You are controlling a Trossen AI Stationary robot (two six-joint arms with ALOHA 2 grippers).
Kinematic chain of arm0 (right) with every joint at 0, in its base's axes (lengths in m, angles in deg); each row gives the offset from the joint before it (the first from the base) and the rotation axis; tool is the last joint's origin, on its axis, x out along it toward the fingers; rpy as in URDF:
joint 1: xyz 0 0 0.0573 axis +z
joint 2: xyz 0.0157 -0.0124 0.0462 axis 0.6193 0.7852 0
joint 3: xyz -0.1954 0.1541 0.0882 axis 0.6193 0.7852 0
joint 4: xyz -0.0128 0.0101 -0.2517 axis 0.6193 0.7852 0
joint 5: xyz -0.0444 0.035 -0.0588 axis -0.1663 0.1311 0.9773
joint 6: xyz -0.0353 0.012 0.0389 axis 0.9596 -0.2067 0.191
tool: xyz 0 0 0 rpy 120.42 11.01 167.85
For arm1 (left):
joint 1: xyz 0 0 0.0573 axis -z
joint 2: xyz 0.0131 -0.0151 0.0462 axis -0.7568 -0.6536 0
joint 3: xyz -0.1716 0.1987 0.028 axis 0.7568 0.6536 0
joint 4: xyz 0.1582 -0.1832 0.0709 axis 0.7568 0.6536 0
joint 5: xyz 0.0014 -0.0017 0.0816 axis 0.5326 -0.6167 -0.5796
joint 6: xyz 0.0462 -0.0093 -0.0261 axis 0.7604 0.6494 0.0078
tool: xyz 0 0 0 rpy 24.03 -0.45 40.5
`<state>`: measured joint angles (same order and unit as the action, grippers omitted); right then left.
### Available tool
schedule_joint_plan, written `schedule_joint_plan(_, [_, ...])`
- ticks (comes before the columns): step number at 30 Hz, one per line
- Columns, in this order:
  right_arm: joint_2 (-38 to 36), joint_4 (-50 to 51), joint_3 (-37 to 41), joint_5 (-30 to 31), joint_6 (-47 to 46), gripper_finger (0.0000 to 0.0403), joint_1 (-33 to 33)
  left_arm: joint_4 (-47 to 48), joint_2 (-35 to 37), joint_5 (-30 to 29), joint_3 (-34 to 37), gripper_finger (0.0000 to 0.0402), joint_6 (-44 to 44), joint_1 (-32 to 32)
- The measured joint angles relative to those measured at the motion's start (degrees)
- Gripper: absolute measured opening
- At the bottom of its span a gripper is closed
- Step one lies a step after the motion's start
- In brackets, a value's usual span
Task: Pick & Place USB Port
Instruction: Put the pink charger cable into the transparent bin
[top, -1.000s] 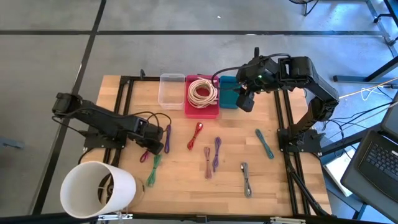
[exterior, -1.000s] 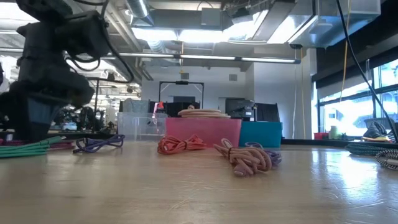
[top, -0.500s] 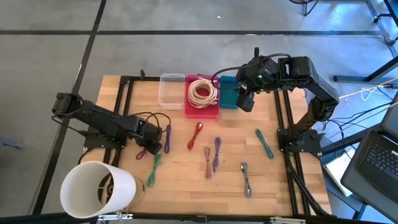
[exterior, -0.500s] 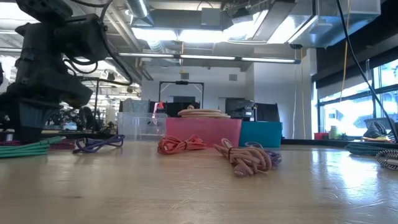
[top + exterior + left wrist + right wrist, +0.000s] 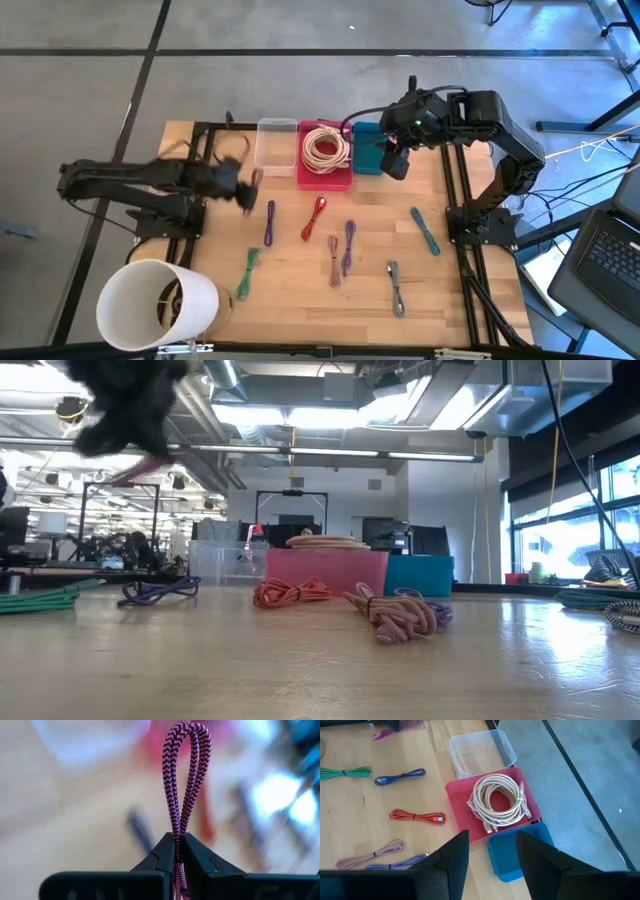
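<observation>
My left gripper (image 5: 247,186) is blurred in the high view, above the table's left half near the clear bin (image 5: 275,145). It is shut on a magenta-and-black braided USB cable (image 5: 184,775), which also shows as a pink streak (image 5: 142,467) in the low view. My right gripper (image 5: 395,165) hangs open over the blue bin (image 5: 520,852), holding nothing. The red bin (image 5: 325,172) between the two holds a coiled beige cable (image 5: 497,802). My left gripper pinches the folded cable bundle between its two fingertips (image 5: 165,851), just behind one looped end (image 5: 178,836). At least two strands lie side by side in the pinch, and the loop sticks out past the fingertips. The cable is lifted clear of the table.
Bundled cables lie on the wood: purple (image 5: 270,222), red (image 5: 316,216), green (image 5: 247,272), pink (image 5: 333,260), another purple (image 5: 348,245), grey (image 5: 396,287), teal (image 5: 425,230). A white bucket (image 5: 155,305) stands at the near left corner.
My left gripper has shut on the magenta cable where it lay on the table. It has then risen fast and swung toward the far edge, toward the clear bin. The cable has left the table and is lifted clear.
</observation>
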<state>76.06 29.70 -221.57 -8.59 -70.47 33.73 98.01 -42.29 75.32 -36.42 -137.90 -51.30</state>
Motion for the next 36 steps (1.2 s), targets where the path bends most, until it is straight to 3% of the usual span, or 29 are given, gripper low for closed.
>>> schedule_joint_plan(3, [0.0, 0.0, 0.0, 0.3, 0.0, 0.0165, -0.2, -3.9, 0.7, -2.8, -4.9, 0.0012, 10.2, -6.7])
schedule_joint_plan(8, [0.0, 0.0, 0.0, 0.9, -0.2, 0.0165, -0.2, -10.6, -2.9, -0.8, -14.1, 0.0012, 26.7, -20.8])
schedule_joint_plan(13, [0.0, 0.0, 0.0, 0.9, -0.2, 0.0165, -0.2, -10.2, -13.4, 11.0, -25.7, 0.0012, 34.4, -36.8])
schedule_joint_plan(16, [0.0, 0.0, 0.0, 0.8, -0.2, 0.0165, -0.2, -8.9, -22.0, 17.6, -33.7, 0.0012, 36.0, -42.5])
schedule_joint_plan(24, [0.0, 0.0, 0.0, 0.8, 0.5, 0.0165, -0.2, 3.4, -40.6, 19.9, -49.9, 0.0012, 35.2, -44.6])
schedule_joint_plan(36, [0.0, 0.0, 0.0, -3.0, 6.3, 0.0165, -1.8, 12.9, -51.0, 18.2, -51.4, 0.0012, 28.1, -44.4])
